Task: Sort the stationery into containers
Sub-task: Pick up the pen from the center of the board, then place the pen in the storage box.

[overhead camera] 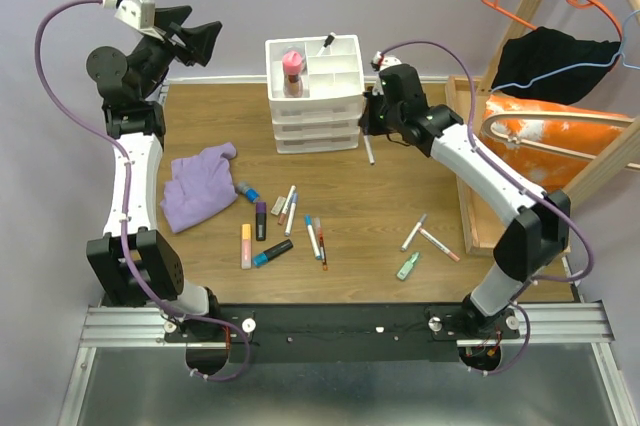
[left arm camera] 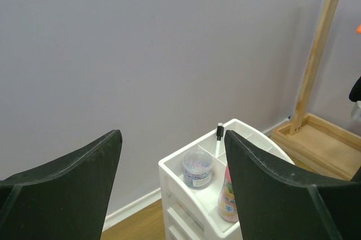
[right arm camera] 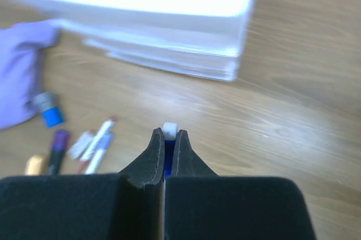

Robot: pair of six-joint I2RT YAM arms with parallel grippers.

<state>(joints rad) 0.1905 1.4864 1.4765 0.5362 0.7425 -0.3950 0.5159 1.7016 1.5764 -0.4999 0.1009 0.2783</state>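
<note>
The white organiser (overhead camera: 313,94) stands at the back middle of the table. Its top compartments hold a pink bottle (overhead camera: 291,71) and a black-capped pen (overhead camera: 326,43). My right gripper (overhead camera: 372,124) is just right of the organiser's drawers, shut on a white pen (overhead camera: 368,151) that hangs down toward the table. In the right wrist view the gripper (right arm camera: 169,134) pinches the pen's blue part, with the white end showing past the fingertips. My left gripper (overhead camera: 195,41) is raised at the back left, open and empty (left arm camera: 172,138). Several pens and markers (overhead camera: 290,208) lie scattered on the table.
A purple cloth (overhead camera: 197,186) lies left of the pens. More pens (overhead camera: 414,232) and a green one (overhead camera: 408,266) lie at the right. A wooden frame (overhead camera: 470,186) with hangers and an orange object (overhead camera: 560,141) stands at the right. A clear jar (left arm camera: 197,168) sits in the organiser (left arm camera: 169,167).
</note>
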